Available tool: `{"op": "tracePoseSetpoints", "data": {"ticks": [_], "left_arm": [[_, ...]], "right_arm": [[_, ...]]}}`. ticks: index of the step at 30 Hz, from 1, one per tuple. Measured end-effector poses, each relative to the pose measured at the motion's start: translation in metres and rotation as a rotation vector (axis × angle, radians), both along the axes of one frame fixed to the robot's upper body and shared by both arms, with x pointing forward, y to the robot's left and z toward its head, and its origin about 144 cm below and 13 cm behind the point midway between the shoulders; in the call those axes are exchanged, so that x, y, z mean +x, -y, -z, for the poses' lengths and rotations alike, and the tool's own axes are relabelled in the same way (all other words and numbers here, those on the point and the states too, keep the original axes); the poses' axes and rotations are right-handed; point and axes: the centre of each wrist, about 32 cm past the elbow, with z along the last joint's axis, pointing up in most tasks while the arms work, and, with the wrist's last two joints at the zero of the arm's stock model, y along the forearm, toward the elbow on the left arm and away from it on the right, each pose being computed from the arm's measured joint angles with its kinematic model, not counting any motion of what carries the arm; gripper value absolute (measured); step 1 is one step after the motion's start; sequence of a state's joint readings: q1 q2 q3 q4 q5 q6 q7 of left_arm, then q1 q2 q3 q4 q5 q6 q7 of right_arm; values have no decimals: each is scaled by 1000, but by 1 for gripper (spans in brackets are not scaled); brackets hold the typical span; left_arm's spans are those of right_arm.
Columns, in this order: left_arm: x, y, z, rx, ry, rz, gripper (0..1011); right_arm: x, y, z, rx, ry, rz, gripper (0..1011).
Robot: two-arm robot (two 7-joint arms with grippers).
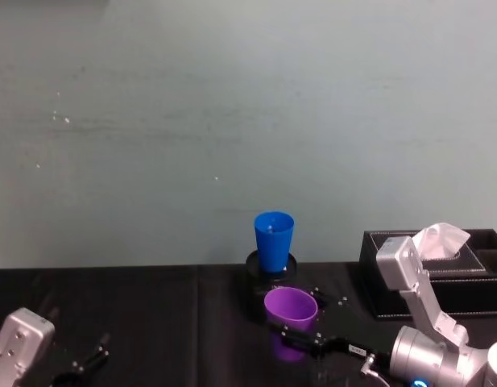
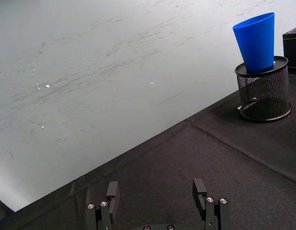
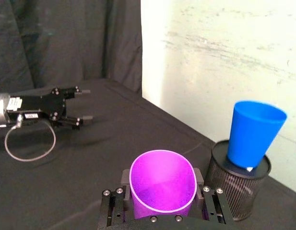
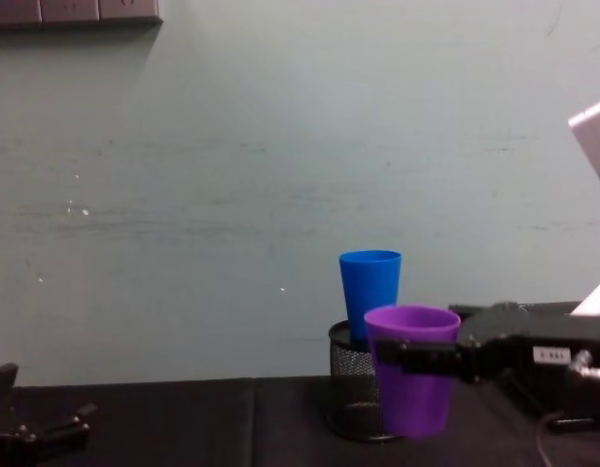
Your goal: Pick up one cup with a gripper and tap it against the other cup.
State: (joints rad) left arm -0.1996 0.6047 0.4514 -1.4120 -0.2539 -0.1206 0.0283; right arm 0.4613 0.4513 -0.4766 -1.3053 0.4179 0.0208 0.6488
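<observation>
A: Head view first. Where is the purple cup [image 1: 291,310]?
B: Right of centre held above the black tabletop [image 1: 151,322], upright, mouth up, long axis vertical. The right gripper [image 1: 290,324] reaches in from the right, its jaws clamped across the cup's side.
A: And the blue cup [image 1: 274,239]?
B: Just behind it, standing mouth up on the upturned black mesh holder [image 1: 254,278]. A tissue box [image 1: 441,278] sits to the right. The left gripper [image 1: 89,360] rests low at the left, well apart.
A: Left wrist view?
B: The left gripper [image 2: 156,188] has its jaws spread with nothing between them, over bare tabletop [image 2: 186,158]. Far off, the blue cup [image 2: 257,40] stands on the holder [image 2: 264,93], wide end up, by the pale wall [image 2: 90,72].
A: Right wrist view?
B: The purple cup [image 3: 162,184] sits between the jaws of the right gripper [image 3: 161,194], its mouth toward the camera. The holder [image 3: 234,184] with the blue cup [image 3: 253,134] is just beside it, a thin gap between them. Farther off, the left gripper [image 3: 85,104] shows its jaws parted above the tabletop.
A: Chest view?
B: The purple cup [image 4: 412,375] is upright, narrow end down, in front of the holder [image 4: 350,389] and overlapping the blue cup [image 4: 370,290]. The right gripper [image 4: 406,357] grips it about mid-height from the right. Its base is clear of the tabletop. The left gripper [image 4: 47,399] is at the lower left corner.
</observation>
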Motion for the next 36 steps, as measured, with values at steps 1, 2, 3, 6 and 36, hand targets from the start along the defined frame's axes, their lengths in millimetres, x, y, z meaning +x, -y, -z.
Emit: {"op": "tracePoseSetpoints", "data": {"ticks": [1,2,3,6,36], "left_arm": [[0,0,0,0,0,0,1000],[0,0,0,0,0,0,1000],[0,0,0,0,0,0,1000],[0,0,0,0,0,0,1000],[0,0,0,0,0,0,1000]], "right_arm": [[1,-1,-5,-1,3,-2,733],[1,-1,-8,0,3,-3,733],[1,-2,-9,0,3,-4,733],[2,-3,-16,1,4,-8,733],[3,-3,-34,-12,16,-16,733]]}}
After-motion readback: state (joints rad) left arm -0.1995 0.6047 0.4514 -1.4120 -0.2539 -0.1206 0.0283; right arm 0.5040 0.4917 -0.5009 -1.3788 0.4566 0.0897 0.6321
